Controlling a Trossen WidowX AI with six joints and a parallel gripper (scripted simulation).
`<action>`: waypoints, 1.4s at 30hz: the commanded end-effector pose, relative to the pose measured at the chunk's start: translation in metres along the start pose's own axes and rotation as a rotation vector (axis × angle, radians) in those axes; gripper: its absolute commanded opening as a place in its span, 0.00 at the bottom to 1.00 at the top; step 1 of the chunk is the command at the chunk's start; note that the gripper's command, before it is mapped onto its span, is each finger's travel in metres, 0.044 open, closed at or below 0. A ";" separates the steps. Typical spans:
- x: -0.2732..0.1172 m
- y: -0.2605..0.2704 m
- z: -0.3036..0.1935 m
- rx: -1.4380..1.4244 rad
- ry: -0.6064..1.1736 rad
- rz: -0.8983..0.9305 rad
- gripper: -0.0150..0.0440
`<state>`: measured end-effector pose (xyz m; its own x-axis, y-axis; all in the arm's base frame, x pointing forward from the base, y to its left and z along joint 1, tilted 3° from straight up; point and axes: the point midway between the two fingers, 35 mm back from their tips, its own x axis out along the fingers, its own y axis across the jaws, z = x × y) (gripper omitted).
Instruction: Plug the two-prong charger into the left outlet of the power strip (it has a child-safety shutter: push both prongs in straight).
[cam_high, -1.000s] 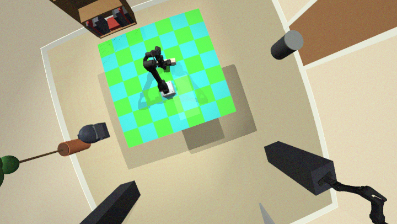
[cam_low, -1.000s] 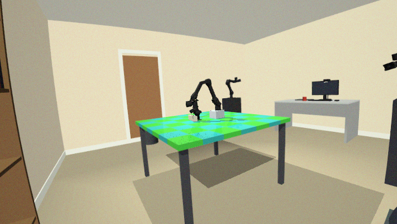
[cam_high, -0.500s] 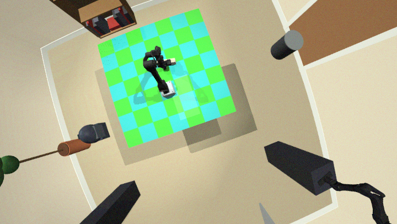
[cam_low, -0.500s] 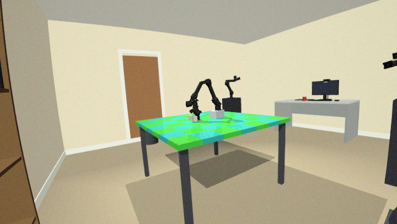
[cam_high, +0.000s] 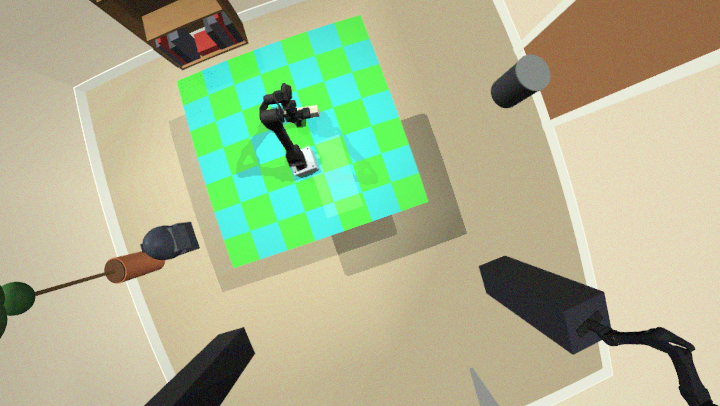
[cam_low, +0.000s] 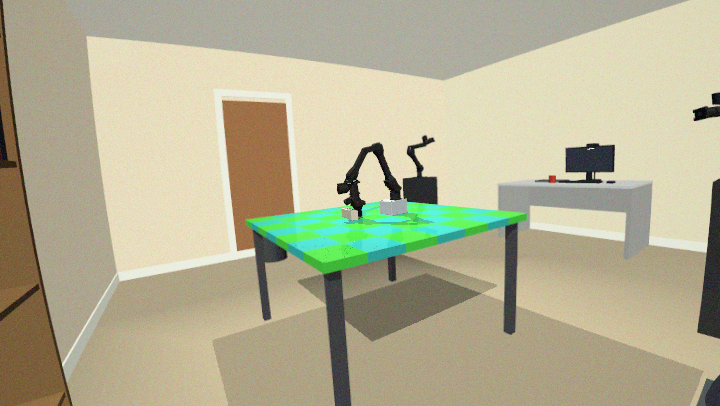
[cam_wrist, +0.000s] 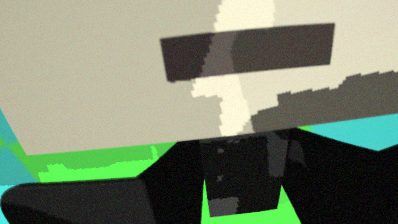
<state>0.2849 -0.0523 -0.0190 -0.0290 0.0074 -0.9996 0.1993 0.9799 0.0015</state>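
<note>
The cream power strip (cam_high: 314, 110) (cam_low: 349, 213) (cam_wrist: 100, 75) is a small block on the table. It fills the upper part of the wrist view and has a dark rectangle (cam_wrist: 280, 50) on the face seen there. My gripper (cam_high: 304, 115) (cam_low: 357, 211) (cam_wrist: 231, 132) is low over the table, beside the strip, and shut on the dark charger (cam_wrist: 244, 182). The charger's front end meets the strip's near edge in the wrist view. The prongs and the outlet openings are hidden, so I cannot tell whether the prongs are in or only against the strip.
The arm's white base box (cam_high: 311, 166) (cam_low: 393, 207) stands on the green and cyan checkered table (cam_high: 413, 189) (cam_low: 383, 246). A bookshelf (cam_high: 181, 22) is beyond one table corner. A grey desk (cam_low: 579, 191) and a second arm on a black stand (cam_low: 420, 189) are away from the table.
</note>
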 end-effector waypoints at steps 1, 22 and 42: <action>-0.005 0.001 0.008 -0.001 -0.039 0.004 0.25; -0.006 0.000 0.008 -0.001 -0.039 0.004 0.25; -0.003 0.000 0.008 -0.001 -0.039 0.004 0.25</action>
<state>0.2845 -0.0522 -0.0194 -0.0267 0.0074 -0.9996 0.1997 0.9799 0.0019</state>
